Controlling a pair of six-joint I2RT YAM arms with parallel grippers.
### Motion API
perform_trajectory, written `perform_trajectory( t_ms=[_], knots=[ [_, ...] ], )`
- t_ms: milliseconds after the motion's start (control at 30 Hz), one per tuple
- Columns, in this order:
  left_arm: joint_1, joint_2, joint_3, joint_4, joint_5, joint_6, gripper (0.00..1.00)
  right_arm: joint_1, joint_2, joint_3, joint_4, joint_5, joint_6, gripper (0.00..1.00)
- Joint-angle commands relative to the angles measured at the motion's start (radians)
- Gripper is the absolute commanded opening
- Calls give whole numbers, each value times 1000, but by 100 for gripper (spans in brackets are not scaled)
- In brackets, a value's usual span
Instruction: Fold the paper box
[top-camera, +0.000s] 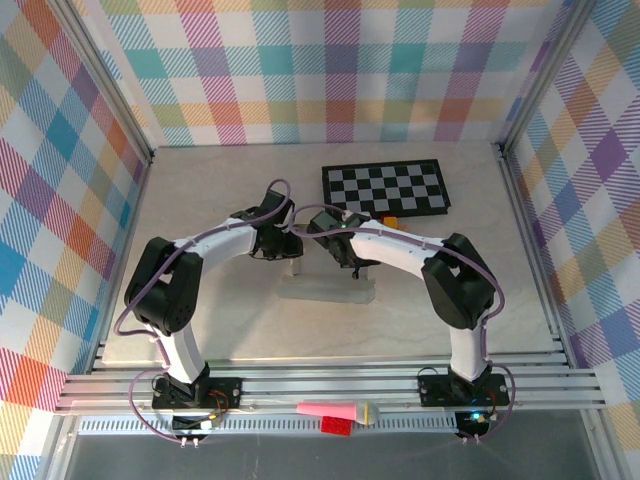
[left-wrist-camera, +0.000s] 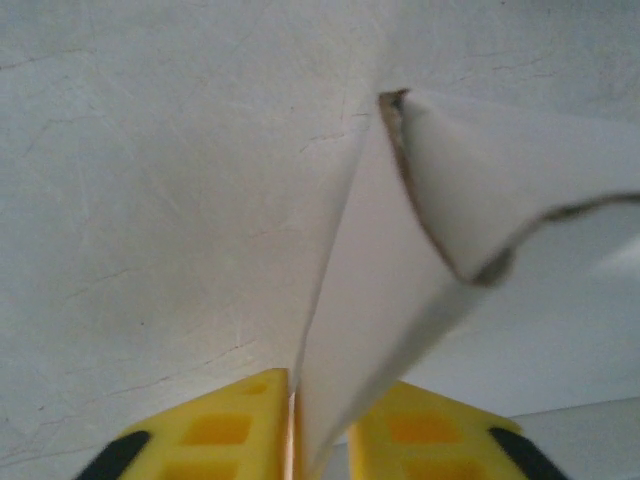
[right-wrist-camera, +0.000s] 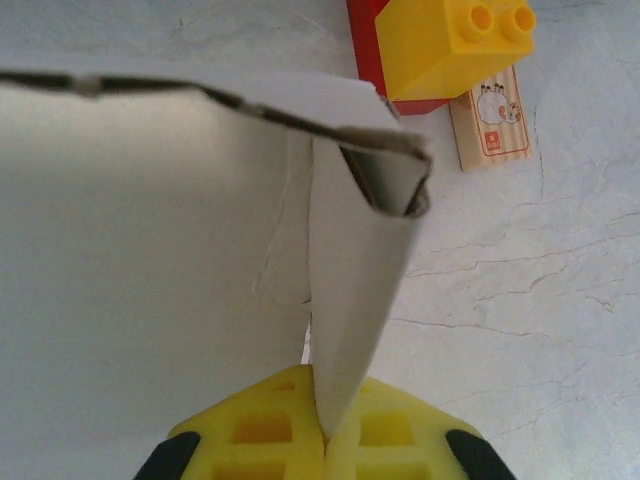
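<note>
Your right gripper (right-wrist-camera: 322, 405) clamps the 3 o'clock flap of the paper box (right-wrist-camera: 150, 200); with the left gripper (left-wrist-camera: 320, 405) hold at 9 o'clock unclear, that side could spring open.

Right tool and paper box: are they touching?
Touching. The right wrist view shows the right tool shut on a flap of the paper box, pinching it from both sides.

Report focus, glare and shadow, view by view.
Top external: evenly lit and sharp, the paper box pale against the pale table. Left wrist: the box's flap is close to the lens and looks soft, its edge blurred. Right wrist: the yellow brick is fairly sharp; the box's left panel lies in grey shade.
</note>
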Motion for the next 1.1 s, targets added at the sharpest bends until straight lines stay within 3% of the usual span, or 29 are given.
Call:
perform_trajectory(
  t_ms=[0, 167, 233, 267, 567, 867, 1067],
  knots=[
    [-4, 27, 23, 16, -34, 34, 14, 9, 21, 22, -37, 6, -8, 0],
    [-20, 41, 30, 5, -68, 43, 12, 8, 34, 41, -45, 4, -12, 0],
    [-34, 34, 29, -7, -118, 38, 3, 9, 40, 46, -52, 4, -6, 0],
    [-44, 31, 30, -19, -156, 36, 0, 9, 44, 50, -57, 3, -1, 0],
    [-159, 3, 3, -115, -527, -131, 0, 9, 50, 41, -69, -6, 50, 0],
    [-249, 101, 76, -200, -699, -247, 0, 9, 41, 14, -30, -37, 46, 0],
    [-266, 127, 98, -215, -707, -272, 0, 8, 42, 9, -26, -46, 47, 0]
  ],
)
